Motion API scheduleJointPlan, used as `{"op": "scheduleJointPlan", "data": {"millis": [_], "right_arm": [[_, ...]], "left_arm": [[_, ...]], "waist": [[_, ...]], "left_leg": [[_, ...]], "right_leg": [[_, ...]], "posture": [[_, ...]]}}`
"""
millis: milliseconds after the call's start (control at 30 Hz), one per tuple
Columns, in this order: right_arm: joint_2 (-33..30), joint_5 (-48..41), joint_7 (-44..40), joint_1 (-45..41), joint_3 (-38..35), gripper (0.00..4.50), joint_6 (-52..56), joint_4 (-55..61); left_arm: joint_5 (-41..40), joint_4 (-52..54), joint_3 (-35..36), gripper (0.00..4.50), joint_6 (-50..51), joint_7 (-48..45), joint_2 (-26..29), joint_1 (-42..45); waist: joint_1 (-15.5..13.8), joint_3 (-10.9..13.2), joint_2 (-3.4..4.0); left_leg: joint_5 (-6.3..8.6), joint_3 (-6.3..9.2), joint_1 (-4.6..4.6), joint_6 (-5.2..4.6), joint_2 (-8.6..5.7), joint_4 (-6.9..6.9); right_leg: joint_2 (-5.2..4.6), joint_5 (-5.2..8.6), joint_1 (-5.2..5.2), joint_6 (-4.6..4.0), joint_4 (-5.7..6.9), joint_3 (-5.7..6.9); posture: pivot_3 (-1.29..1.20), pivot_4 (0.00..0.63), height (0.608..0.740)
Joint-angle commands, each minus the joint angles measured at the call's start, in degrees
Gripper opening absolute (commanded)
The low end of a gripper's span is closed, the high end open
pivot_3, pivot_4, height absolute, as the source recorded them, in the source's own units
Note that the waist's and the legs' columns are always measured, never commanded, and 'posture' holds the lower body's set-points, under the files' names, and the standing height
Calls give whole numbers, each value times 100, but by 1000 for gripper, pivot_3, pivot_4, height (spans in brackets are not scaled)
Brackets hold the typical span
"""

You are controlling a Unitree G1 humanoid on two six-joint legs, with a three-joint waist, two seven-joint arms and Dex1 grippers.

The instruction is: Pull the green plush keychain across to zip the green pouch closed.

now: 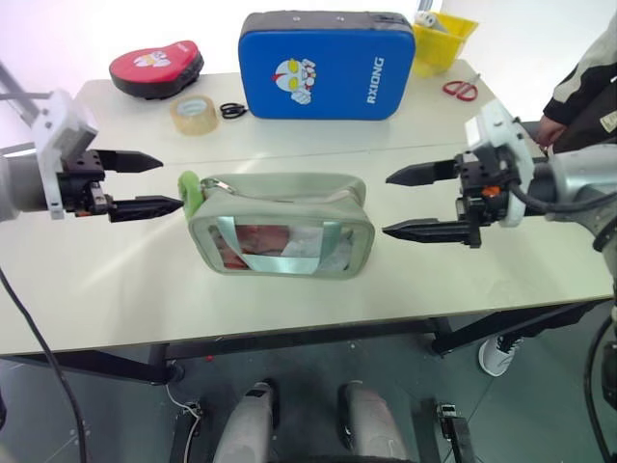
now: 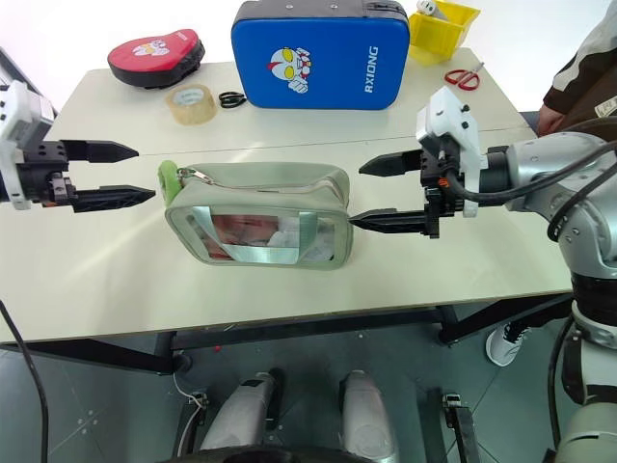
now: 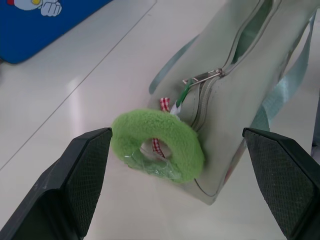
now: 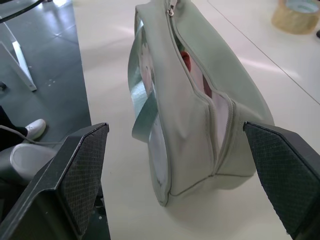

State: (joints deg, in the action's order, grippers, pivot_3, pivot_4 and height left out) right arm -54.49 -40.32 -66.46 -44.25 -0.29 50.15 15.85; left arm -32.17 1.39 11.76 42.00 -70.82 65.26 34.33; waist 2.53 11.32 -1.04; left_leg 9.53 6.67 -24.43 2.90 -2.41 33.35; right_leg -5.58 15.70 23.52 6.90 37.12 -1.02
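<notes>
Green pouch [image 1: 281, 224] lies mid-table, clear window toward the near edge, zipper along its top gaping open. Slider sits at the left end; the green plush keychain [image 1: 189, 190] hangs off that end, resting on the table [image 1: 116, 280].

Left gripper [image 1: 147, 183] hovers just left of the keychain, fingers wide apart, nothing held. In the left wrist view the plush ring [image 3: 159, 150] lies between the two pads, nearer one pad than the other, no contact that I can see. Right gripper [image 1: 417, 202] is just off the pouch's right end, fingers also spread, empty; from the right wrist view the pouch end [image 4: 200, 125] sits off-centre between them, nearer the right-hand one.

Step in hand, as I judge it: approach before the grasp.

How to do it well:
- Left: ease in until the ring is centred, then close across the fuzzy body, not the thin ribbon behind it, which would likely slip.
- Right: pinch the pouch's right end to anchor it first; the bag is soft and would otherwise drag along.
- Pull rightward, along the zipper line, low and level; lifting may kink the track.

Risk: the floppy top may bunch ahead of the slider.
</notes>
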Motion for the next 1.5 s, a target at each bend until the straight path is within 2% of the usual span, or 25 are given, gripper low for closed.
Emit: {"op": "scheduleJointPlan", "data": {"millis": [33,333,567,667,900,1033,1233,1500], "right_arm": [[150,110,90,-264,131,4500,-175,275],[854,466,289,-492,782,4500,-462,429],[1079,1327,289,-337,1268,4500,-1278,-100],[1197,1671,367,-402,1357,3654,-1614,-431],[1435,1986,330,-473,1352,40,-1938,-645],[1548,2104,356,-601,1308,11,-2050,-748],[1850,2653,705,-1288,1184,11,-2793,-1712],[1930,3100,417,-1407,1350,11,-3880,-2463]], "left_arm": [[-165,281,158,4465,8,2,23,41],[-456,1361,-318,4465,38,33,-329,41],[-343,1365,-473,4465,-90,7,-364,96],[-329,1344,-433,4500,-101,7,-322,67],[-177,1063,-284,4500,-180,157,-237,81],[97,485,-188,4500,-469,217,-76,144],[412,-320,-35,4500,-884,251,139,198],[414,-312,59,4500,-924,216,151,81]], "waist": [[-3,0,0],[-14,0,-1],[-4,-1,-1],[-6,-1,-1],[-5,-1,-1],[6,-1,-1],[3,0,-1],[1,0,-2]], "left_leg": [[0,0,0,0,0,0],[0,1,-2,0,0,11],[0,1,0,0,-7,25],[0,1,-1,0,-7,30],[0,1,-1,0,-6,34],[0,2,0,0,-4,38],[0,2,1,0,4,41],[0,2,-3,0,4,40]], "right_leg": [[0,0,0,0,0,0],[1,-1,-3,1,3,0],[8,-4,-7,-5,10,0],[10,-6,-7,-7,11,0],[12,-6,-8,-6,13,0],[17,-7,-7,-7,19,0],[28,-13,-5,-17,20,0],[28,-13,-5,-17,17,-1]], "posture": [[0,150,740],[0,150,740],[0,150,740],[0,150,740],[0,150,740],[0,150,740],[0,150,740],[0,150,740]]}}
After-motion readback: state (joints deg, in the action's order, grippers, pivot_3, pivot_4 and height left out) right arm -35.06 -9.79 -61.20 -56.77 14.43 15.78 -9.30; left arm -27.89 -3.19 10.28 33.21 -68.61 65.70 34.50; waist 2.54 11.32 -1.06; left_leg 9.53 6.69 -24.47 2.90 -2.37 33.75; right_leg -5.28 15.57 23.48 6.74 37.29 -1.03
